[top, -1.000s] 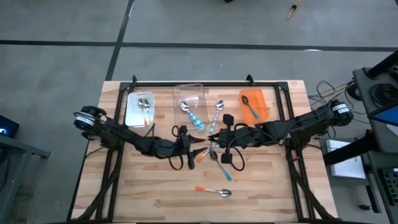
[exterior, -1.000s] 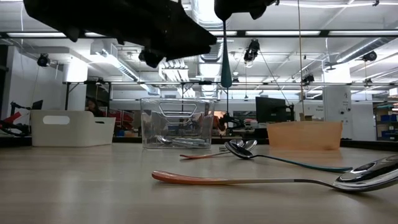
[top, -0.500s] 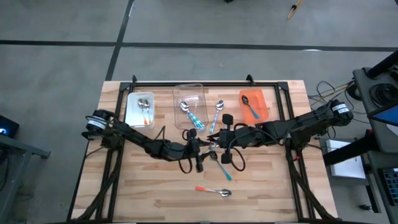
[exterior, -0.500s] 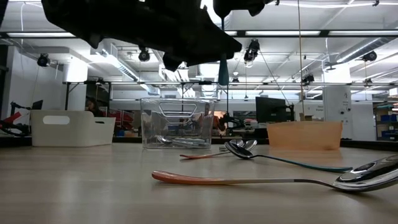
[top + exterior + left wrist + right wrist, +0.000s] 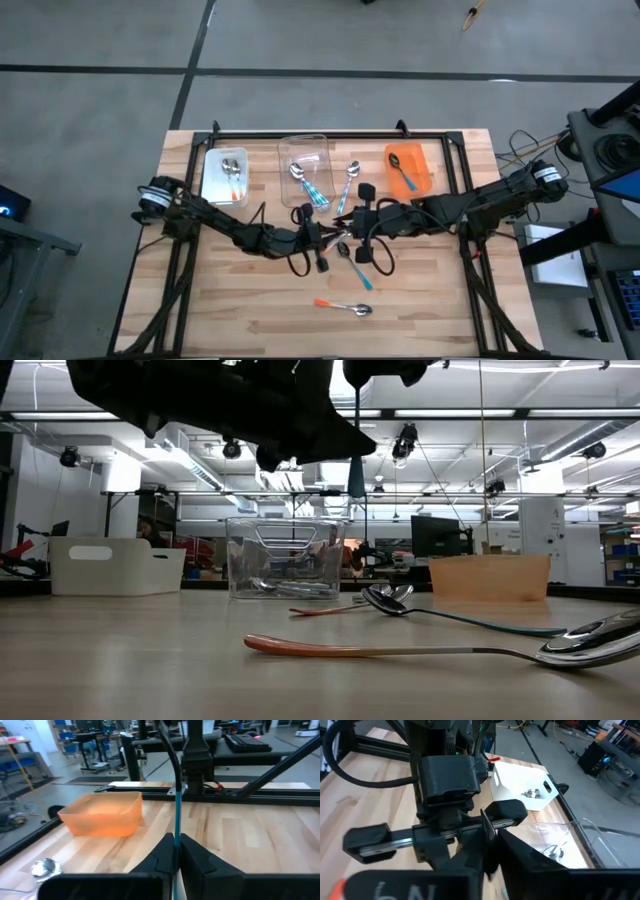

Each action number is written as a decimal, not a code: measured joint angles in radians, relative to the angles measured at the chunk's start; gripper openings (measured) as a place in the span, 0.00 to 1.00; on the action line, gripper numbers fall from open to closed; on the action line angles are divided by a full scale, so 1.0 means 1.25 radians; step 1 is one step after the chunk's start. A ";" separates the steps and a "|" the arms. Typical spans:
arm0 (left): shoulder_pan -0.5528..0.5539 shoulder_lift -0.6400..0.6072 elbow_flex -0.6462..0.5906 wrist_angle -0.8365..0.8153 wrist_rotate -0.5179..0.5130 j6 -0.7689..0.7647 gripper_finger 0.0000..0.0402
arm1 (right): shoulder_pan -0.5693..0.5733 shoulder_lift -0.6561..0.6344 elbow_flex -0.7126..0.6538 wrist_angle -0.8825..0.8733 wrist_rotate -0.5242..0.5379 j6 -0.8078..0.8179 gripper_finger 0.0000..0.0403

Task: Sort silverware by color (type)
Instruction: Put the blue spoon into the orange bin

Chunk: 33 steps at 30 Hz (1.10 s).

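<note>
White bin (image 5: 222, 178), clear bin (image 5: 305, 152), orange bin (image 5: 409, 168)

Overhead looks straight down; low level across table (image 5: 120, 660); wrists close, facing each other.

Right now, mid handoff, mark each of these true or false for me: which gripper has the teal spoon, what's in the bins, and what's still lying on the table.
1. The left gripper is shut on the teal spoon. True.
2. The orange bin is empty. False: one spoon lies in it.
3. An orange-handled spoon lies alone on the table's near side. True.
4. The white bin sits between the clear bin and the orange bin. False: the clear bin is in the middle.
5. The right gripper waits far from the left one. False: both meet at the table's middle.
</note>
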 joint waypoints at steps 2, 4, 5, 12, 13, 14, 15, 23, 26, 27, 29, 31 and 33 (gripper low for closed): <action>0.000 0.000 0.000 0.005 -0.004 0.006 0.00 | 0.001 0.000 0.000 0.001 0.001 0.012 0.14; 0.000 0.000 0.000 0.014 -0.017 0.012 0.00 | 0.000 0.000 0.000 0.001 0.024 0.021 0.20; 0.000 -0.001 0.000 0.020 -0.030 0.015 0.00 | 0.001 0.000 0.000 0.002 0.043 0.021 0.23; 0.000 -0.001 0.000 0.051 -0.137 0.058 0.00 | 0.000 -0.005 0.004 0.016 0.119 0.022 0.39; 0.000 -0.001 0.000 0.051 -0.154 0.064 0.00 | 0.000 -0.006 0.007 0.023 0.119 0.022 0.41; 0.001 -0.001 0.000 0.051 -0.169 0.067 0.00 | 0.000 -0.008 0.011 0.021 0.120 0.022 0.42; 0.002 -0.001 0.001 0.051 -0.181 0.069 0.00 | 0.000 -0.010 0.016 0.021 0.120 0.022 0.43; 0.003 -0.001 0.005 0.063 -0.332 0.090 0.00 | 0.000 -0.011 0.067 0.021 0.171 0.032 0.45; 0.003 -0.001 0.005 0.078 -0.415 0.097 0.00 | 0.000 -0.011 0.082 0.021 0.192 0.052 0.45; 0.003 -0.001 0.005 0.086 -0.439 0.109 0.00 | 0.000 -0.011 0.087 0.020 0.198 0.056 0.44; 0.003 -0.002 0.005 0.106 -0.478 0.141 0.00 | 0.001 -0.013 0.092 0.020 0.209 0.064 0.44; 0.003 -0.002 0.005 0.136 -0.497 0.178 0.00 | 0.001 -0.015 0.091 0.021 0.211 0.066 0.44; 0.002 -0.002 0.005 0.159 -0.500 0.205 0.00 | 0.001 -0.016 0.078 0.021 0.212 0.077 0.44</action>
